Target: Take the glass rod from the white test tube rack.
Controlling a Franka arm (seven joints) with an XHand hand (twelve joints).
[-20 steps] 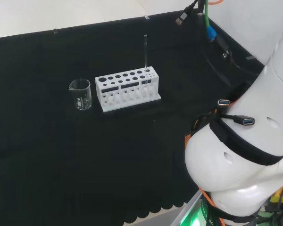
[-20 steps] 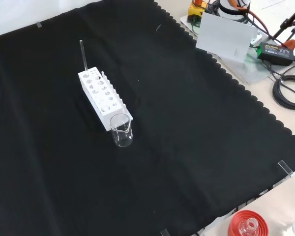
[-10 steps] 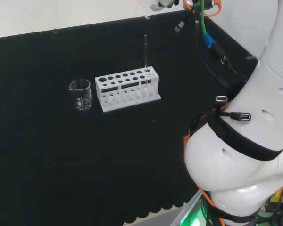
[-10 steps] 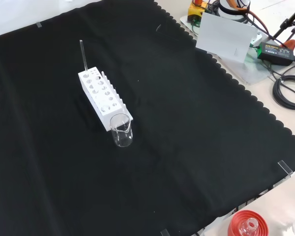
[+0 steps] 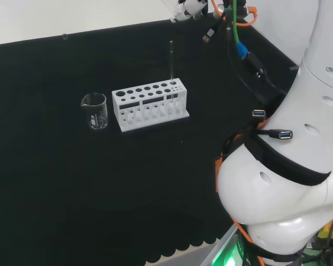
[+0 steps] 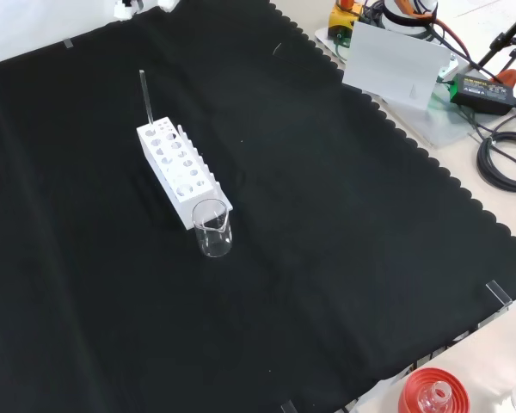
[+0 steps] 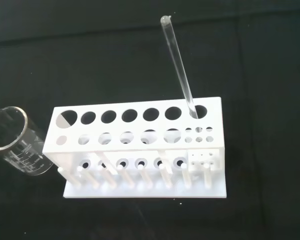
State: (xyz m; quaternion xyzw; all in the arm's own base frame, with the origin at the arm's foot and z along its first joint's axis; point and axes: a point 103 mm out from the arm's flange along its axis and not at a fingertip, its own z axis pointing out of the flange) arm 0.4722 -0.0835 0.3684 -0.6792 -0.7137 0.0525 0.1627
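Note:
The white test tube rack (image 5: 149, 104) (image 6: 181, 172) (image 7: 140, 140) stands on the black cloth. The glass rod (image 5: 171, 64) (image 6: 145, 96) (image 7: 179, 67) stands in an end hole of the rack's back row and leans a little; in the head view that is the rack's right end. A small white part of the hand (image 5: 190, 6) (image 6: 129, 7) shows at the top edge of the head and front views, high above the cloth and well away from the rod. How the hand is set is hidden.
A clear glass beaker (image 5: 95, 111) (image 6: 212, 228) (image 7: 15, 142) stands by the rack's other end. The arm's white links (image 5: 288, 166) stand at the head view's right. A red ribbed stand (image 6: 430, 394), a white board (image 6: 391, 64) and cables lie off the cloth.
The hand has come into sight at the top edge of the head and front views, and the arm's upper link has swung. Rack, rod and beaker have not moved.

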